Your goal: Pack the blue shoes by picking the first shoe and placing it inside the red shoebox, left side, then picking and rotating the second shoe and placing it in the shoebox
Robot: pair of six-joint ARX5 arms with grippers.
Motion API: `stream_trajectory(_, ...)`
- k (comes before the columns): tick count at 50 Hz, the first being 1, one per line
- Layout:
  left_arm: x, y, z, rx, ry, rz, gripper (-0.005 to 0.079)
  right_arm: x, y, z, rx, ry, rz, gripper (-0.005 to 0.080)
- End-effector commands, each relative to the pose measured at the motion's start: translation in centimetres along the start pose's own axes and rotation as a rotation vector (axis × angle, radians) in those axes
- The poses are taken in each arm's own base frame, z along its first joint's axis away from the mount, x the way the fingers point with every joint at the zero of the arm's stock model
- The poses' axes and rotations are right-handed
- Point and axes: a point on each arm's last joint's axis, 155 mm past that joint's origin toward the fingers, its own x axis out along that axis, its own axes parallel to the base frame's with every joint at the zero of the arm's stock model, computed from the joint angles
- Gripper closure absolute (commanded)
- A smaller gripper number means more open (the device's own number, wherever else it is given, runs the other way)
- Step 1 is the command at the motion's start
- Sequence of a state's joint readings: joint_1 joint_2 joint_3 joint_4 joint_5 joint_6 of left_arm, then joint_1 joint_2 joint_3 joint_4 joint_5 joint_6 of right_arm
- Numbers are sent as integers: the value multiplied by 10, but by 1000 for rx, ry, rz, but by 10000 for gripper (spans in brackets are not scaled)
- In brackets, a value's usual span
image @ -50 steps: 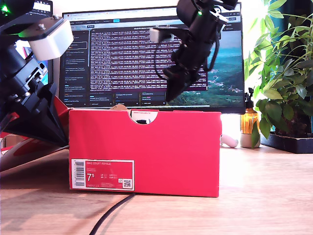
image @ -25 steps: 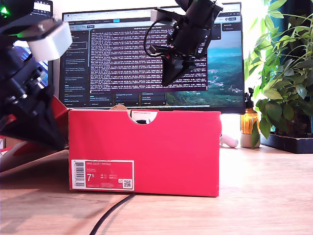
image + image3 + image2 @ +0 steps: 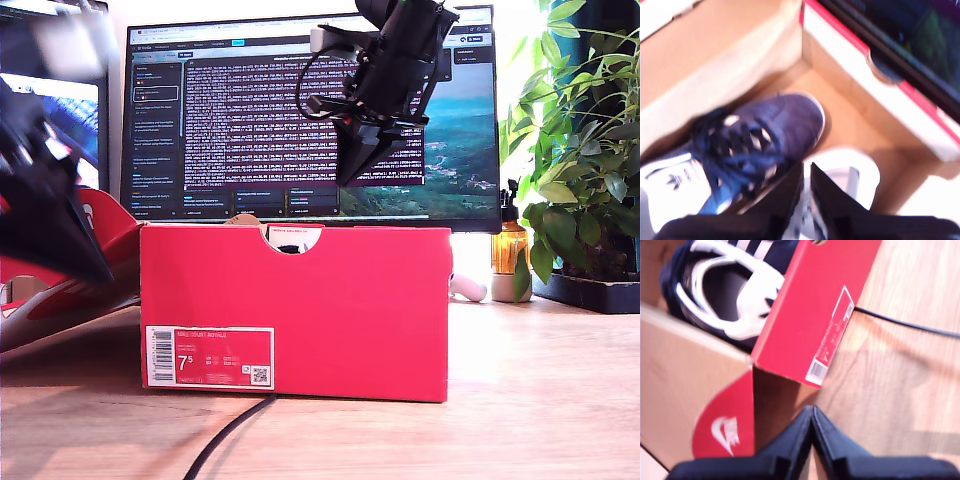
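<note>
The second gripper [image 3: 806,200] hangs over the open red shoebox [image 3: 840,35], its dark fingers [image 3: 832,205] pressed nearly together with only a thin slit between them. Below lies a blue shoe [image 3: 755,135] — dark laces up, toe pointing into the box's brown cardboard interior. Beside it, just under the fingertips, sits a white-soled shape [image 3: 850,172], too blurred to identify.

You see both blue shoes [image 3: 755,135] lying side by side inside the red shoebox [image 3: 300,300], which sits on the table [image 3: 540,390].
</note>
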State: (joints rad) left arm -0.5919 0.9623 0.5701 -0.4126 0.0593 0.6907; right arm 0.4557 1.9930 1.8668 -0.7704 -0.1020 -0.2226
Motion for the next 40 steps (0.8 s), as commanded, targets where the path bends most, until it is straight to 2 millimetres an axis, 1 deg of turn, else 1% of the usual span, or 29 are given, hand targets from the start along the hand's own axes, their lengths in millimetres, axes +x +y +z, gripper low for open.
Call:
stream_trajectory(1,-5,4,7,-38,-30,17,761,-31,-20,12,40,-52,-34,763)
stream_trajectory(6,-9,7,11,-72,-49,31,760,-36,-41,-7,108,2,-53,763)
stream_trajectory(7,-10,7,11,-91,-50,33,760,-36,-42,-12,114,19,-52,763)
stream_trajectory(8,-10,8,11,-100,-51,35,759,-37,-49,-18,130,33,-59,763)
stream_trajectory(13,-12,14,7,-151,-36,63,757,-43,-70,-41,201,95,-76,763)
stream_trajectory(17,-12,20,5,-185,-37,81,757,-51,-86,-55,253,123,-95,763)
stream_trajectory(21,-13,25,3,-200,-34,95,757,-62,-101,-61,292,125,-117,763)
stream_trajectory(30,-15,41,-8,-264,-22,143,757,-93,-128,-64,364,77,-177,763)
stream_trajectory(34,-17,50,-10,-285,-28,164,757,-103,-136,-69,390,62,-198,763)
stream_trajectory(40,-20,63,-8,-348,-66,197,757,-110,-141,-86,412,57,-224,763)
